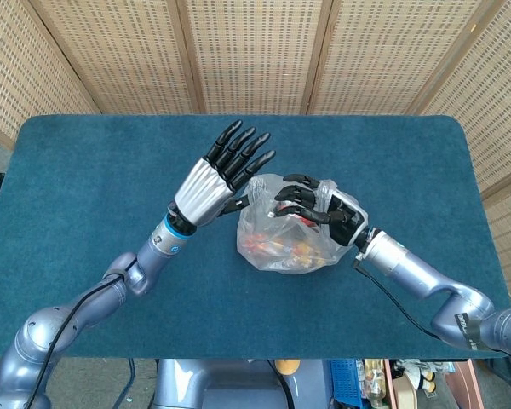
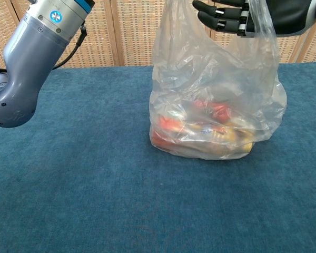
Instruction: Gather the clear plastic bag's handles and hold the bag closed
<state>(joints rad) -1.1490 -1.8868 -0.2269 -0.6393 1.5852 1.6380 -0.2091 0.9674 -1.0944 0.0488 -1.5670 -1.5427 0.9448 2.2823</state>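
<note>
So the clear plastic bag (image 1: 285,230) sits about mid-counter (image 1: 85,187) with some red and yellow stuff in the bottom, and its top is pulled up tall. The right handle looks looped over the right hand (image 1: 317,210), which hovers over the bag mouth with its fingers stretched out sideways toward the other arm, not really clenched. The chest view shows the plastic draped across that hand and the fingers apart.

The left hand (image 1: 224,170) is up beside the bag's left edge, palm open, fingers fanned and pointing up and away. Only the thumb seems to be touching the plastic, with the left handle hooked on it.

My take on doing this step well: the left hand needs to keep the left handle hooked on its thumb and sweep it in toward the right hand so both loops bunch in one spot over the middle. Don't yank upward, since the bag is thin and the contents could tip it. Close the fingers only once both handles are stacked together.
</note>
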